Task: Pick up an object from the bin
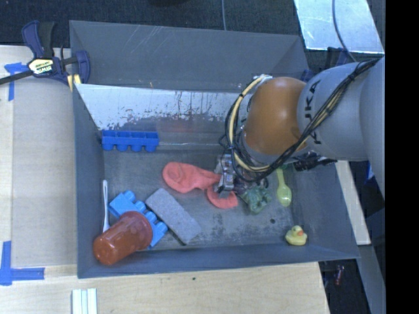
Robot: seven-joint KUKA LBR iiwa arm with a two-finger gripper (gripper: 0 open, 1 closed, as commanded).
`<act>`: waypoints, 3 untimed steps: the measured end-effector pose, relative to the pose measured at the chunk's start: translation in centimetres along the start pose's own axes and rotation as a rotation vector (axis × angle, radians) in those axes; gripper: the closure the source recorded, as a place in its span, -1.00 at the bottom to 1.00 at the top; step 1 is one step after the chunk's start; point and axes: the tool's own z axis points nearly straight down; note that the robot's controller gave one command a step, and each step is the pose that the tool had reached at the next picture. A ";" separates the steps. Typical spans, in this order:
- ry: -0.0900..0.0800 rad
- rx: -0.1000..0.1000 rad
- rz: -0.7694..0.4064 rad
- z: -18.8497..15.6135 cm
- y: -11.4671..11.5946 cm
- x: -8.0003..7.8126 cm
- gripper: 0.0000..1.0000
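**Jaws low over a pink rubbery thing in the grey bin**

The jaws are set low in the grey metal bin [88, 195], under the orange wrist cover [278, 120]. They stand at the right-hand part of a limp pink rubbery thing [185, 176]. Contact seems likely, but whether they are open or closed on it cannot be told. The pink thing lies flat on the bin floor. Its long axis runs from the view's left of the jaws down to just below them, with the rounder end pointed left.

Just right of the jaws a small dark green toy [256, 200] and a yellow-green piece [283, 190] are seen. A yellow duck [296, 235] lies further off, below and to the right. Left and below lie a grey block [173, 216], a blue brick [124, 205], a red-brown cup [121, 239] and a white stick [105, 205]. A blue toothed bar [129, 140] lies up and left.
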 end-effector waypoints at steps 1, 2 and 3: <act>0.000 0.000 0.000 0.0 0.0 0.0 1.00; 0.013 0.002 0.000 -2.0 0.2 0.3 1.00; 0.003 0.001 -0.042 -11.4 1.2 1.3 1.00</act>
